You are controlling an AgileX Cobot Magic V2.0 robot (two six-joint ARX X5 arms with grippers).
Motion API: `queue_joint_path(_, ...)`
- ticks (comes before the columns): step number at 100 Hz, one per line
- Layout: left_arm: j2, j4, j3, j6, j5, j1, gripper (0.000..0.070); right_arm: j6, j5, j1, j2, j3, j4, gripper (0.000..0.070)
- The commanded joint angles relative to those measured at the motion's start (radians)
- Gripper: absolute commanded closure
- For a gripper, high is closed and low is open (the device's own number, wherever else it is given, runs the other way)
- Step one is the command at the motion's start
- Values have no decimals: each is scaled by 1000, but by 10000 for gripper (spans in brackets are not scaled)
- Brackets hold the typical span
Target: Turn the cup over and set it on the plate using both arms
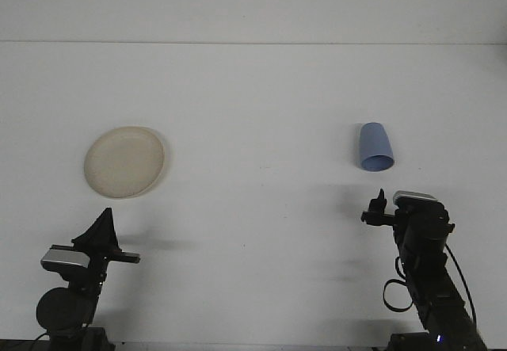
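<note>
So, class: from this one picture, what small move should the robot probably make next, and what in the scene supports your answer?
Probably the right gripper should advance a little farther toward the blue cup. The cup lies on its side on the white table, untouched, just beyond that gripper. The plate sits far off on the left, near the left gripper.

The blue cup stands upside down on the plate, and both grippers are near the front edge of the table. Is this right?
No. In the front view the cup is not on the plate: it is on the bare table, far to the plate's right. The rest is wrong too: the left gripper and the right gripper are both well in from the front edge.
</note>
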State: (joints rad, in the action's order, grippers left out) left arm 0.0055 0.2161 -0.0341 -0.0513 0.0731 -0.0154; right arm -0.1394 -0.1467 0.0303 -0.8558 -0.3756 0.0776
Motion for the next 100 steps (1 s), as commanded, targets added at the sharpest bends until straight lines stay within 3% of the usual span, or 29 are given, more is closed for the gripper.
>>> queue_joint_path(1, -2, 10, 19, -5, -5, 1, 688, 26, -5, -10, -34, -3, 60, 149)
queue_joint_path(15, -2, 10, 19, -5, -5, 1, 688, 62, 7, -48, -132, -3, 202, 149)
queue_joint_path(52, -2, 10, 19, -5, -5, 1, 688, 66, 190, -178, -470, -32, 525, 152)
queue_joint_path(68, -2, 10, 19, -6, -5, 1, 688, 91, 252, -201, -602, -97, 577, 151)
queue_joint_path(100, -2, 10, 19, -5, -5, 1, 688, 114, 306, -202, -809, -254, 604, 153)
